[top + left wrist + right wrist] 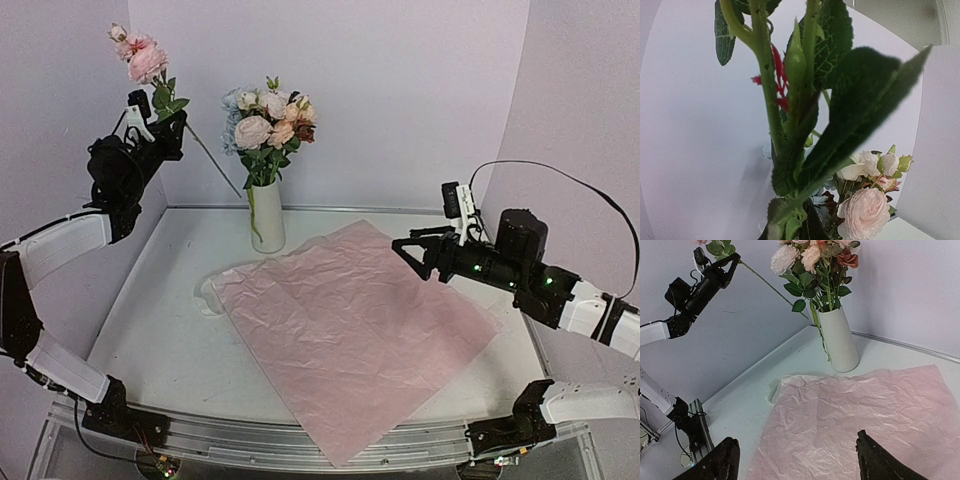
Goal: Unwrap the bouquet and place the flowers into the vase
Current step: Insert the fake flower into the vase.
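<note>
W/ left gripper (178,122) clamped on pink rose stem (765,70) up-left of the vase (267,215) & right gripper (412,257) spread wide, empty, we aim stem tip over vase mouth, lower slow.

The pale surface (165,345) carries a crinkled sheet of pink paper (350,340), spread flat and set diagonally, its near corner reaching past the front edge. An off-white vase (267,215) stands upright towards the back, just beyond the sheet's far edge. A cream ribbon (207,293) lies touching the paper's left corner.
</note>
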You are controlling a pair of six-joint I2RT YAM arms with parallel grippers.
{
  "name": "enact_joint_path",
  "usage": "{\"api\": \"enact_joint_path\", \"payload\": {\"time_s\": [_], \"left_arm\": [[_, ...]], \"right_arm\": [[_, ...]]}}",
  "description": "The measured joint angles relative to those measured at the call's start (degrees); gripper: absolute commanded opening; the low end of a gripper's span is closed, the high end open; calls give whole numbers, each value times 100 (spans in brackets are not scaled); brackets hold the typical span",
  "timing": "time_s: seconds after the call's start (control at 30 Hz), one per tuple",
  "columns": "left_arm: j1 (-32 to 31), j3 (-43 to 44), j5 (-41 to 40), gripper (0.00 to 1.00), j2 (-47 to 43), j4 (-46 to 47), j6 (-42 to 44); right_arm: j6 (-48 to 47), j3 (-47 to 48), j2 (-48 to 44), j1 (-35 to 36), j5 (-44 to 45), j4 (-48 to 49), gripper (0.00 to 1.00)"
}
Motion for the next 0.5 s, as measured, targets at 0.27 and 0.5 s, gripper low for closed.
{"api": "enact_joint_path", "payload": {"time_s": [0.27,0.5], "left_arm": [[21,161,272,1,293,186,-285],[21,420,362,1,382,373,-366]], "right_arm": [[-39,155,143,0,-10,-2,80],[-48,167,181,0,-10,-4,80]]}}
